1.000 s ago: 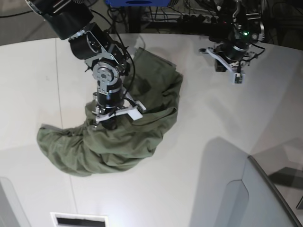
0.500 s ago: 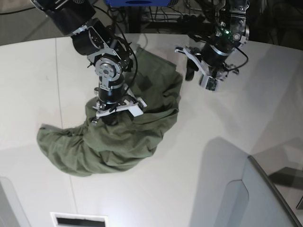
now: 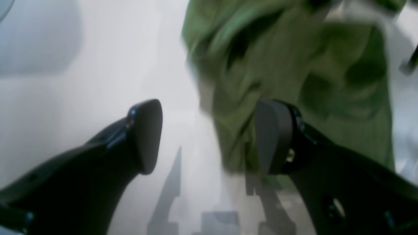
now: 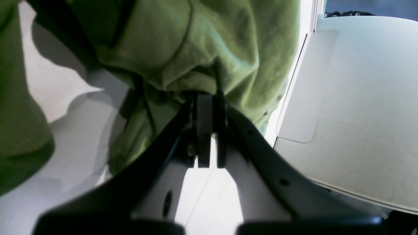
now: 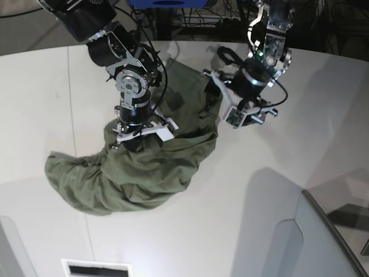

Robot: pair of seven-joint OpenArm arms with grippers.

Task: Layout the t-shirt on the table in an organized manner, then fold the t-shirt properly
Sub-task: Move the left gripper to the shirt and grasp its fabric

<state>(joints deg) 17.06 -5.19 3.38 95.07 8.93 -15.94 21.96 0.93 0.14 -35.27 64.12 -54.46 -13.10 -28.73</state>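
Observation:
The olive-green t-shirt [image 5: 144,164] lies crumpled in a curved heap on the white table [image 5: 288,150]. My right gripper [image 5: 132,145] stands over the heap's middle, and the right wrist view shows this gripper [image 4: 207,130] shut on a bunched fold of the t-shirt [image 4: 209,49]. My left gripper [image 5: 212,93] hovers at the shirt's upper right edge. In the blurred left wrist view this gripper [image 3: 209,135] is open: one fingertip [image 3: 145,133] is over bare table, the other over the t-shirt [image 3: 277,65], with nothing held between them.
A grey angled panel [image 5: 323,242] rises at the front right and also shows as a panel [image 4: 359,114] in the right wrist view. A dark slot [image 5: 95,269] sits at the table's front edge. Cables and equipment [image 5: 190,17] crowd the space behind the table.
My left arm has swung left and down from the far right to the shirt's right edge, and its jaws have opened. The right gripper has stayed shut on the shirt, barely moving.

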